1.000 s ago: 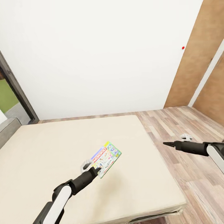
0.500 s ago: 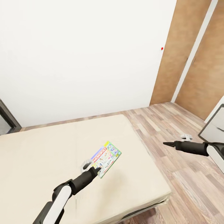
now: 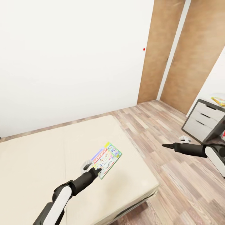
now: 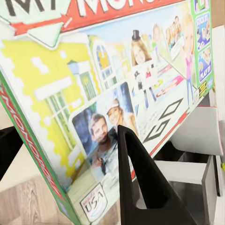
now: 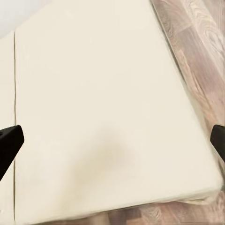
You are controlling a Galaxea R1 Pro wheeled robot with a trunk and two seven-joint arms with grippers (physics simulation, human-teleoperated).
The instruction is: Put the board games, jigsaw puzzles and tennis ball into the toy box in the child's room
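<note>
Gripping a board game (image 3: 107, 159) by its lower edge, the left gripper (image 3: 97, 170) is holding it tilted above the bed (image 3: 37, 156), jaws clamped on the box. The right gripper (image 3: 165, 145) is hanging over the floor (image 3: 175, 175), its fingers (image 5: 9, 143) standing wide apart. A dresser (image 3: 200, 120) is showing at the right.

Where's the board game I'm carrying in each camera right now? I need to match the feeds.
Head view: board game at lower centre, held above the bed by the left gripper.
Left wrist view: board game close up, a finger across its face.
Right wrist view: not in it.
Shared landmark: the bed.
</note>
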